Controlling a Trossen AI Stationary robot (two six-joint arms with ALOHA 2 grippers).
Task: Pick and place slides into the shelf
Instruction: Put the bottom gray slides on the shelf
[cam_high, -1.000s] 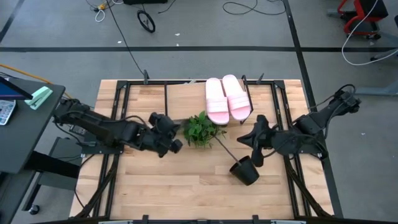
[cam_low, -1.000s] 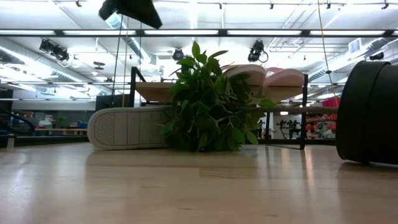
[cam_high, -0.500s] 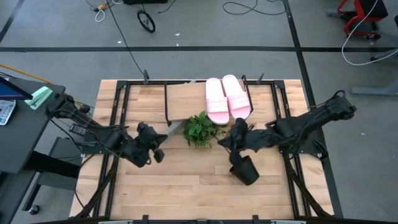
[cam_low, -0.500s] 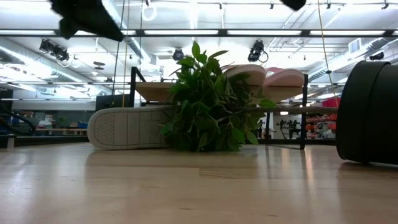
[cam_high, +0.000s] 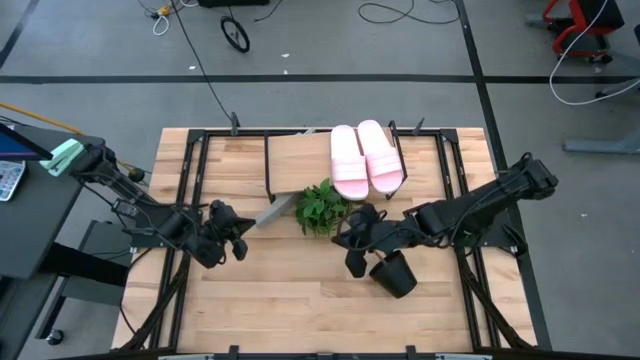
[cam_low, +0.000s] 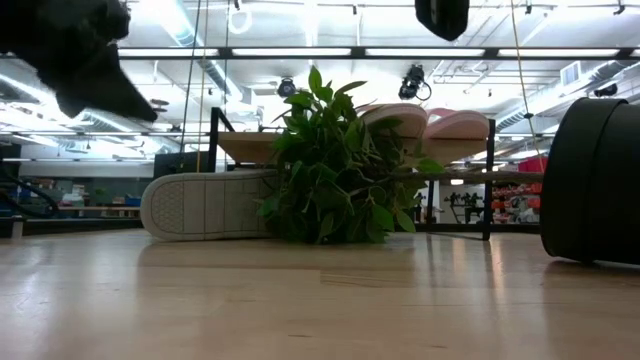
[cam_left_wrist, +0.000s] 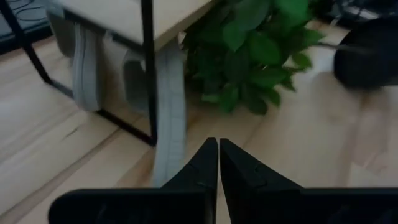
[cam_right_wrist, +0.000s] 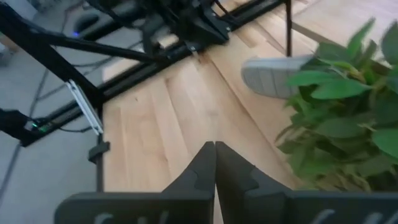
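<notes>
The shelf (cam_high: 298, 162) stands at the table's far middle. Two pink slides (cam_high: 366, 160) lie side by side on the right end of its plank. Grey slides (cam_left_wrist: 169, 118) stand on edge under the plank, and one of them pokes out toward the near side (cam_high: 272, 211), with its sole facing the low view (cam_low: 205, 205). My left gripper (cam_high: 238, 245) hovers shut to the near left of that slide (cam_left_wrist: 218, 142). My right gripper (cam_high: 348, 246) hovers shut just near of the plant (cam_right_wrist: 215, 144). Neither holds anything.
A green leafy plant (cam_high: 325, 208) lies in front of the shelf, between the grey slide and the pink ones. A black pot (cam_high: 393, 274) lies tipped over to the near right of it. Bare tabletop (cam_high: 280, 300) stretches along the near side.
My left gripper has drawn back from the plant toward the table's near left and sunk, staying shut. My right gripper has swung toward the table's left, past the pot to the near side of the plant, and come lower, also shut. The slides have kept still.
</notes>
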